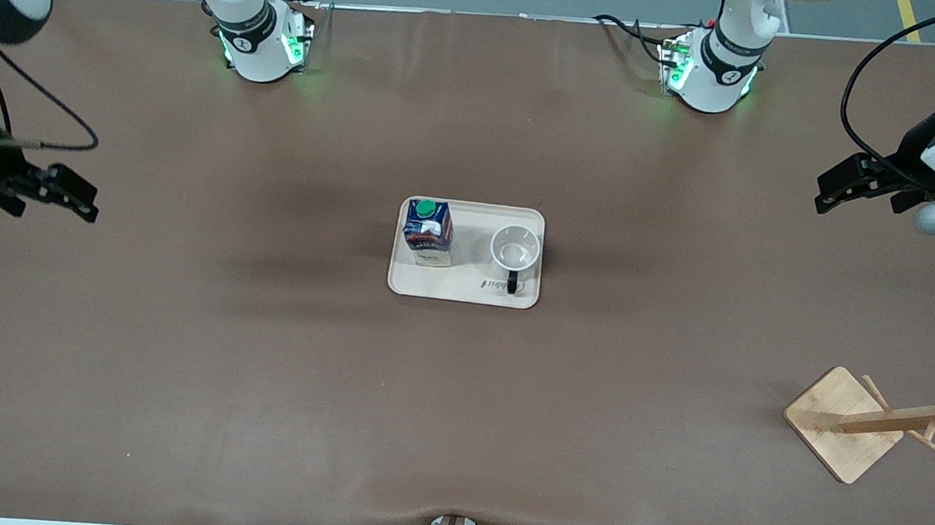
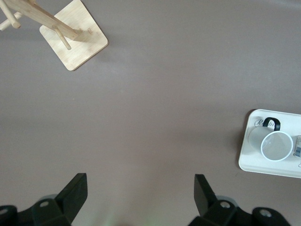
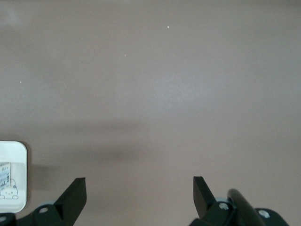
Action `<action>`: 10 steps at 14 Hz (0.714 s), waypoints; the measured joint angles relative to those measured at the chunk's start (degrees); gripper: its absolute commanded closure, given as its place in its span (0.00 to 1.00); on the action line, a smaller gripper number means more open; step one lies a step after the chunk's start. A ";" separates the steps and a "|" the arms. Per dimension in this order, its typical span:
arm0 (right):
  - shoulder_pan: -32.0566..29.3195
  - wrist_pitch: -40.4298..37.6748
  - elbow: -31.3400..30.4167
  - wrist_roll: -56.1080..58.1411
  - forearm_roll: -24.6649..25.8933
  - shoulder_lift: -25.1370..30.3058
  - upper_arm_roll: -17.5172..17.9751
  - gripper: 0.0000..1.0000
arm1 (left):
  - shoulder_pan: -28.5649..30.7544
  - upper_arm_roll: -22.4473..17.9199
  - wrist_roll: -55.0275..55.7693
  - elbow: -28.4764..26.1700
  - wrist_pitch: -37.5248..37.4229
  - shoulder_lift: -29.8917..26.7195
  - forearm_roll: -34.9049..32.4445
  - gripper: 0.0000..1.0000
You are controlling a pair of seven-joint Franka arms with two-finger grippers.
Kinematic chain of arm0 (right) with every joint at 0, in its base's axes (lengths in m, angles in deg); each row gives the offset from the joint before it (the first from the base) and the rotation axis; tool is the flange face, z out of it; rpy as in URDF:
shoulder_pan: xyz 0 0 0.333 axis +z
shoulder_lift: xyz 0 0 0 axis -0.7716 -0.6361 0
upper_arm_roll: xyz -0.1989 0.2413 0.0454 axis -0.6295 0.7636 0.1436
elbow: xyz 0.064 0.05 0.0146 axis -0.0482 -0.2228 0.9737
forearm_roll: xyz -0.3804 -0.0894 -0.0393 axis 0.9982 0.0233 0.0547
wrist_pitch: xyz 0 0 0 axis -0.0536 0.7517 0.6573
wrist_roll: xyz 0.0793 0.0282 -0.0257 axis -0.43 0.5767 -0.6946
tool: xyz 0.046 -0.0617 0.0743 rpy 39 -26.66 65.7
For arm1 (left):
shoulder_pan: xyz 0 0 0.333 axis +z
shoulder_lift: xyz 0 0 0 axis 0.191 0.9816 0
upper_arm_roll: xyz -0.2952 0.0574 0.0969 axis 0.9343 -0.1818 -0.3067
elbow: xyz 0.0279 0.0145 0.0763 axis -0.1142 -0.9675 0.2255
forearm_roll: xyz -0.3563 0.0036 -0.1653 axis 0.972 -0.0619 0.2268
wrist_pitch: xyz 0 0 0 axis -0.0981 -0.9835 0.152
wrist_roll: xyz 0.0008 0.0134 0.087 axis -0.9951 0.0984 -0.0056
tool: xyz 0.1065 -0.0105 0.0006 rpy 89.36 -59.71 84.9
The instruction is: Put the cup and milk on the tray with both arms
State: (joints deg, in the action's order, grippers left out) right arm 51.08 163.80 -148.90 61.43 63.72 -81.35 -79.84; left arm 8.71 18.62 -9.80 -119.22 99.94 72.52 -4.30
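Note:
The cream tray [image 1: 463, 289] lies in the middle of the table. The dark blue milk carton [image 1: 427, 233] with a green cap stands upright on it at the right arm's end. The white cup [image 1: 515, 250] stands upright on the tray's other end, its black handle pointing toward the front camera. The left wrist view shows the cup [image 2: 276, 145] on the tray [image 2: 249, 160]. The right wrist view shows a tray corner [image 3: 19, 151]. My left gripper [image 1: 825, 195] is open and empty, up over the table's left-arm end. My right gripper [image 1: 82, 199] is open and empty over the right-arm end.
A wooden rack [image 1: 897, 421] with pegs stands upright on its square base [image 1: 837, 438] near the left arm's end, nearer the front camera; it also shows in the left wrist view [image 2: 74, 40]. Cables run along the table edges.

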 measured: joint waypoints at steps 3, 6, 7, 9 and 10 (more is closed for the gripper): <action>-0.08 0.48 -4.02 -0.04 0.20 5.55 -0.30 0.00 | 0.01 -0.01 0.00 0.00 0.00 0.03 0.00 0.00; -0.20 -0.46 -2.88 2.04 0.37 5.85 -0.43 0.00 | -0.01 -0.01 0.00 0.01 0.00 0.05 -1.36 0.00; -0.20 -0.62 -2.39 2.48 0.44 5.85 -0.44 0.00 | -0.05 0.01 0.00 0.01 0.00 0.05 -1.79 0.00; -0.34 -0.85 -0.95 2.75 0.49 5.86 -0.49 0.00 | -0.08 0.03 0.00 0.01 0.00 0.17 -1.99 0.00; -0.56 -1.49 -0.34 2.79 0.49 5.86 -0.52 0.00 | -0.07 0.03 0.00 0.01 0.00 0.31 -2.02 0.00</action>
State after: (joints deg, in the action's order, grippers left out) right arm 50.51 162.31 -149.24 64.22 64.21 -75.49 -80.36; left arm 8.64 18.64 -9.80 -119.22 99.94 72.83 -6.32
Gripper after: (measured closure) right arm 0.000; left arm 0.000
